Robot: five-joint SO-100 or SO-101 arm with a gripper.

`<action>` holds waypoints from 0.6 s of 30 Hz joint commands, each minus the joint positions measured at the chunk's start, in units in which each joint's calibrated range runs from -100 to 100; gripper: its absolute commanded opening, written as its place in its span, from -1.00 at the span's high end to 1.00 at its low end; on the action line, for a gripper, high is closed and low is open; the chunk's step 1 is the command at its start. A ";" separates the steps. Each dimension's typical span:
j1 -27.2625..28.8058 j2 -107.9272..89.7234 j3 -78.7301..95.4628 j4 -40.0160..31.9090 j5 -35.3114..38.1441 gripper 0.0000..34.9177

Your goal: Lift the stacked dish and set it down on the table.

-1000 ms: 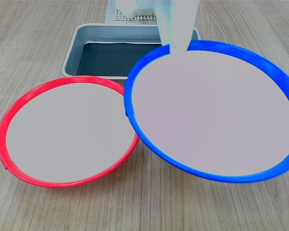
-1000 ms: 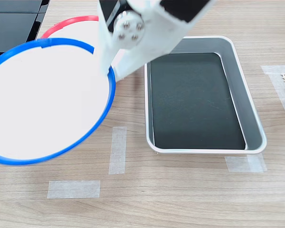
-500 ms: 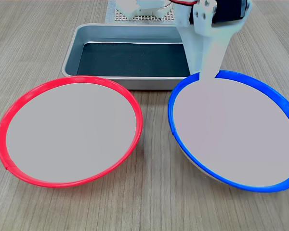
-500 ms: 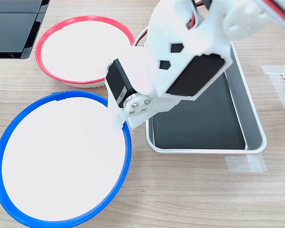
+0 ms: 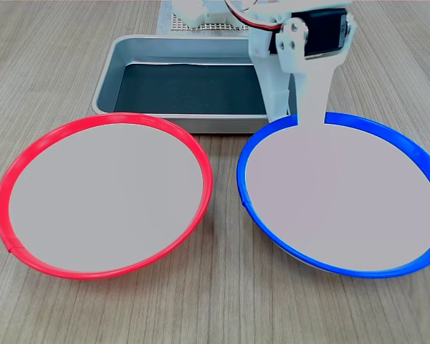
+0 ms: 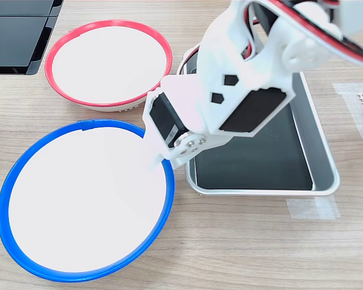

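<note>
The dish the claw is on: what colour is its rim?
Bright blue rim around a pale grey-white centre on the stacked dish; clearest in the first exterior view.

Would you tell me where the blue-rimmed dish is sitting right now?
In the first exterior view the blue-rimmed dish lies on the table at the right, apart from the red-rimmed dish and just in front of the metal tray.

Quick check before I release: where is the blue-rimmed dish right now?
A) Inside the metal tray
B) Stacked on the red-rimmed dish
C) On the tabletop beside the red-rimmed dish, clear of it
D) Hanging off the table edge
C: in both exterior views the blue-rimmed dish sits on the tabletop, a gap of wood separating it from the red-rimmed dish, with the claw at its rim.
</note>
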 commanded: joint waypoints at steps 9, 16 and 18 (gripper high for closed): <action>5.14 -14.37 0.86 9.26 1.56 0.21; 8.34 -29.38 5.23 10.25 1.37 0.29; 10.51 -38.76 10.60 6.62 0.93 0.99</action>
